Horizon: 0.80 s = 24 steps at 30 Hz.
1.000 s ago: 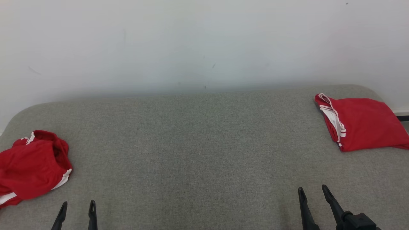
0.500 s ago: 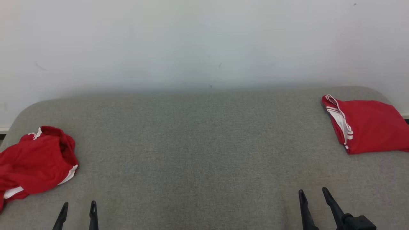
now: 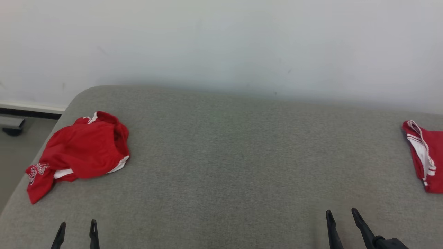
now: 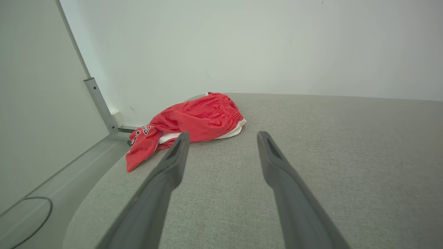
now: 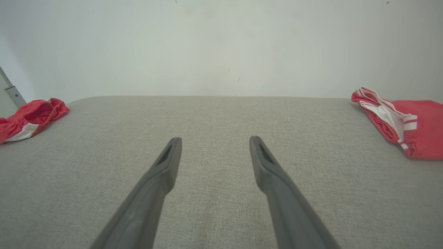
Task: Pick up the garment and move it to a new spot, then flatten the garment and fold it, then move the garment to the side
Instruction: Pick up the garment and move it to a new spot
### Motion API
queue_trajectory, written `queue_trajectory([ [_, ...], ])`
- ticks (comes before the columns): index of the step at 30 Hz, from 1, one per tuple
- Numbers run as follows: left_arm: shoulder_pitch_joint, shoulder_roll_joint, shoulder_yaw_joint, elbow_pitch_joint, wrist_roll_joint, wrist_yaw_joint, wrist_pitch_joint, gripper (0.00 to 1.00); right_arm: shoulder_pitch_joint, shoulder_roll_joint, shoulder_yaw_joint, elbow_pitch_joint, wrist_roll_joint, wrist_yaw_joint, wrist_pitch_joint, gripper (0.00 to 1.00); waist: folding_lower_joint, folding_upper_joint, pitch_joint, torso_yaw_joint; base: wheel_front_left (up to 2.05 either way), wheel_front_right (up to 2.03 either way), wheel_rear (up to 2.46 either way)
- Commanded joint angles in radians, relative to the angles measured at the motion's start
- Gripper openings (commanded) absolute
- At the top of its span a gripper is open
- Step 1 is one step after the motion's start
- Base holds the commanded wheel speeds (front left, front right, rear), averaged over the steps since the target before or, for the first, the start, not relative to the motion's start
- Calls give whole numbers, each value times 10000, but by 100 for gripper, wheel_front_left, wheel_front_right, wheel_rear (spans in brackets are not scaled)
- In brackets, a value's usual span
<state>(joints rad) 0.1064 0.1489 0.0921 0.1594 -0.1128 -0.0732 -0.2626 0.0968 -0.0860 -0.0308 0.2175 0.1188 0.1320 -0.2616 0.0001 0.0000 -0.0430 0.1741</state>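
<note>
At the lower left of the head view, the left gripper (image 3: 77, 223) shows its two dark fingers parted with nothing between them, over the near edge of the grey woven-fabric pad (image 3: 242, 155). The right gripper (image 3: 341, 211), at the lower right, is likewise spread and empty. The crumpled red mesh shorts with white trim (image 3: 83, 152) lie near the pad's left edge, well apart from both grippers. The folded red garment with white stripes (image 3: 431, 159) sits at the right edge, cut off by the frame. Since a second ago the camera has swung left; both garments keep their places on the pad, and the grippers are as wide as before. From the left wrist, the fingers stand wide and touch nothing, with the shorts (image 4: 193, 119) ahead by the far left corner. From the right wrist, the jaws gape over bare fabric, with the folded garment (image 5: 418, 131) off to the right.
</note>
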Motion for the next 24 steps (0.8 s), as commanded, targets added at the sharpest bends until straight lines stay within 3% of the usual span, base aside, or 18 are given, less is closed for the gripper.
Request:
queue_trajectory([
  [1,154,56,39,-1,-39,65,-23,100,123,36,-6,25,16,-28,-45,100,-1,0,16,950,0,0,0],
  [13,221,168,83,-134,-208,225,64,100,148,93,68,31,-33,-26,-44,100,-1,0,-24,2492,0,0,0],
  [24,351,235,63,-195,-260,371,68,100,144,80,202,76,-61,-28,-44,100,-1,0,19,2999,0,0,0],
])
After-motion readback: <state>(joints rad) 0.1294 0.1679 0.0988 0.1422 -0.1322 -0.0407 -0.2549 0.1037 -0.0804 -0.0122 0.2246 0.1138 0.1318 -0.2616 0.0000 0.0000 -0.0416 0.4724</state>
